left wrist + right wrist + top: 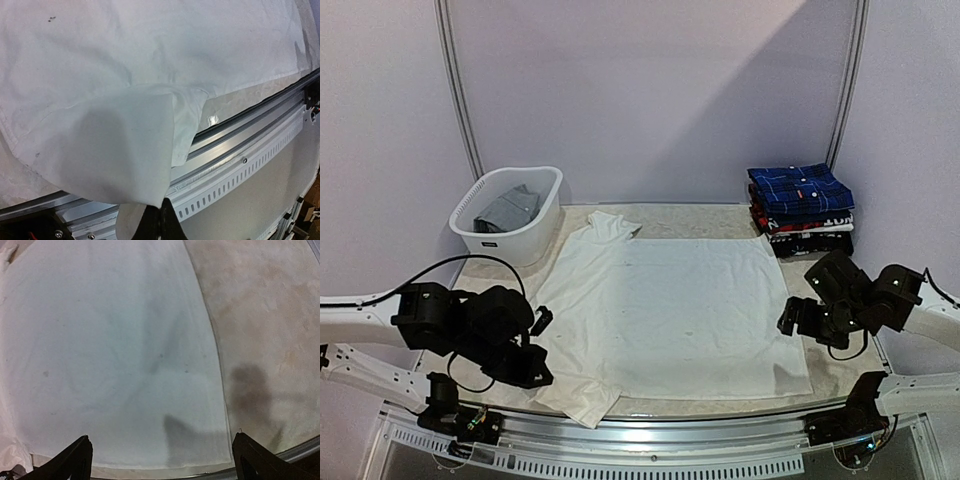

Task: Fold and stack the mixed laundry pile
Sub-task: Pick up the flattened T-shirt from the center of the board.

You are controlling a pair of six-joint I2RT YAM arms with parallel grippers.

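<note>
One white shirt [670,310] lay flat at table centre, not yet folded, its sleeve at 7 o'clock pinched in the left gripper [160,222]. One folded stack [801,210] at 2 o'clock, a blue plaid shirt [800,187] on top, looked finished; its layers were hard to count. One basket [545,215] at 10 o'clock held one grey garment [508,210], seemingly still to do. The right gripper [161,437] stood spread at 4 o'clock, empty.

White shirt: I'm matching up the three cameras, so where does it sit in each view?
Top external: white shirt spread flat mid-table.
Left wrist: white shirt fills the upper frame, its sleeve drooping lower left.
Right wrist: white shirt covers left and centre.
Shared landmark: the metal front rail.
</note>
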